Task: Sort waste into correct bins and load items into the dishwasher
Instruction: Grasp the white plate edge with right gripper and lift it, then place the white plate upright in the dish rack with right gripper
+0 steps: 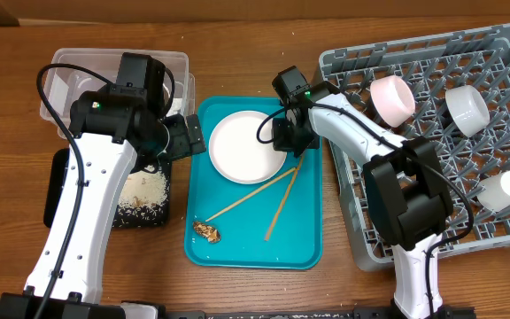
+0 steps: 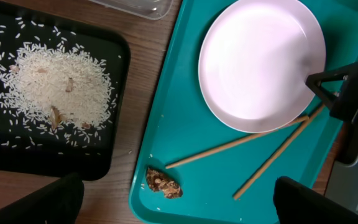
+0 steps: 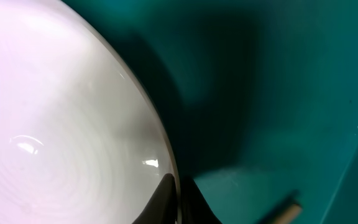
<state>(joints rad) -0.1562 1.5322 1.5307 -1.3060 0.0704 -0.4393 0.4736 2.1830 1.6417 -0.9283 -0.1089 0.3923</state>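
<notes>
The right wrist view shows right gripper pinching the glossy round plate rim; left gripper gapes wide.

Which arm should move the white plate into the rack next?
Right. Its fingers pinch the white plate at its rim, nearest the rack; the left gripper hangs open near the black tray.

Robot-manipulation laboratory bench, staged as a dish-clearing station: indicated by a cabled white-and-black left arm and right arm at a wood-grain table, on which a grey dish rack, teal serving tray, clear plastic tub and black tray of rice are laid out.
</notes>
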